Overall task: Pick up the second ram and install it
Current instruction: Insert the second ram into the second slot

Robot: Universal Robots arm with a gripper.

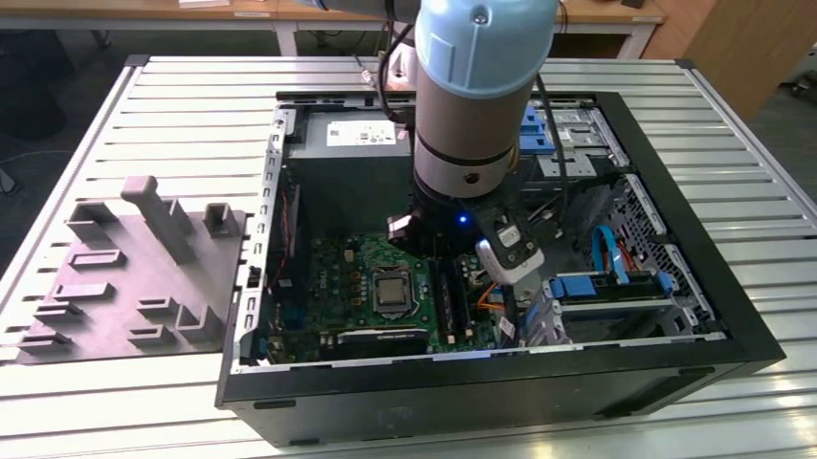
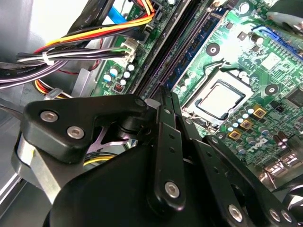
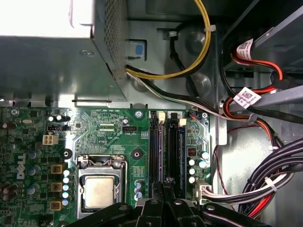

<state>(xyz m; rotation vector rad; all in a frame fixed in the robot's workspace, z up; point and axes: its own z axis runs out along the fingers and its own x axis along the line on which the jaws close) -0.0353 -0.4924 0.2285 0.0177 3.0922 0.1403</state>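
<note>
Black linkage gripper (image 2: 165, 92) on the pale blue-and-grey cylindrical robot arm (image 1: 479, 86), which extends down into the open black computer case (image 1: 511, 406). In both wrist views the gripper tip sits low over the long black plastic slot rails (image 3: 174, 146) of the green motherboard (image 3: 109, 127), at the end of the rails near the white power connector (image 3: 201, 188). Whether the gripper is clamped on anything cannot be told from these views.

The second ram (image 2: 189, 59), a long, narrow dark blue memory stick, stands on edge among the slot rails. It is parallel to them and just beside the gripper tip, and runs away from the tip along the length of the rails. Whether it touches the gripper cannot be told.

The square silver-lidded processor (image 3: 99, 191) in its metal socket frame lies beside the rails, on the side away from the bundled black, white and red cables (image 3: 265, 184). A perforated grey metal power-supply box (image 3: 57, 56) borders the motherboard, with yellow and black leads (image 3: 201, 52) curving out of it.

In the exterior view the case rests on a slatted silver metal table (image 1: 191, 105). A grey moulded holder block (image 1: 128, 277) with upright posts lies on the table to the exterior view's left of the case, well apart from the gripper. Blue plastic drive brackets (image 1: 600, 284) occupy the case to the exterior view's right of the arm.
</note>
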